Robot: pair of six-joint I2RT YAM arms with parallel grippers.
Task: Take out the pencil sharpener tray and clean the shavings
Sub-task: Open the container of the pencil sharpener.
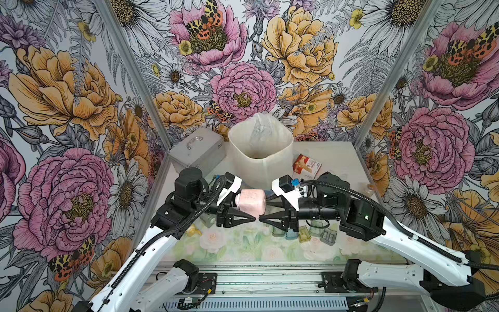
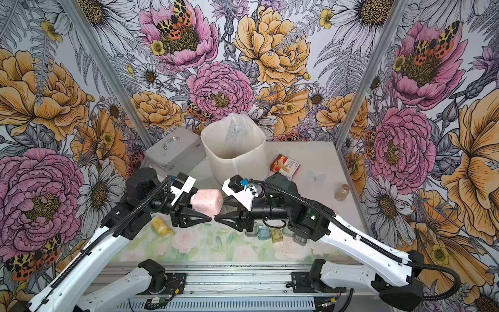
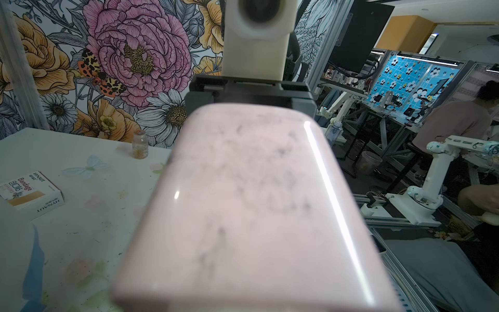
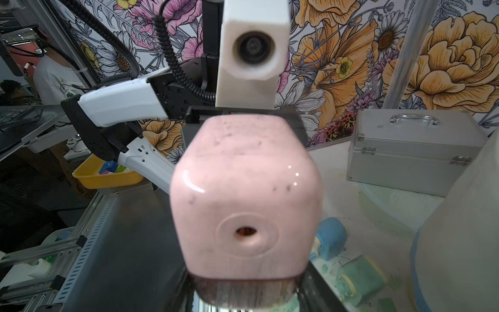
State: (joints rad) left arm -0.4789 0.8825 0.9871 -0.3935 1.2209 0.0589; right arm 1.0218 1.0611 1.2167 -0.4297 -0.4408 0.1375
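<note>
A pink pencil sharpener (image 1: 249, 201) (image 2: 208, 202) hangs on its side above the table, between both arms. My left gripper (image 1: 253, 207) is shut on its body, which fills the left wrist view (image 3: 256, 202). My right gripper (image 1: 263, 209) faces it from the other end. In the right wrist view the pencil hole faces the camera, and the jaws close on the darker translucent tray (image 4: 243, 293) along the sharpener's edge. Dark flecks of shavings (image 4: 288, 187) dot the pink housing. The two lower fingertips almost touch in both top views.
A white bin (image 1: 260, 159) with a clear liner stands just behind the sharpener. Left of the bin is a silver case (image 1: 198, 151); to its right lie a bandage box (image 1: 306, 166) and a small jar (image 2: 341, 191). Under the arms lie several small sharpeners and trays (image 1: 305, 233), one yellow (image 2: 162, 227).
</note>
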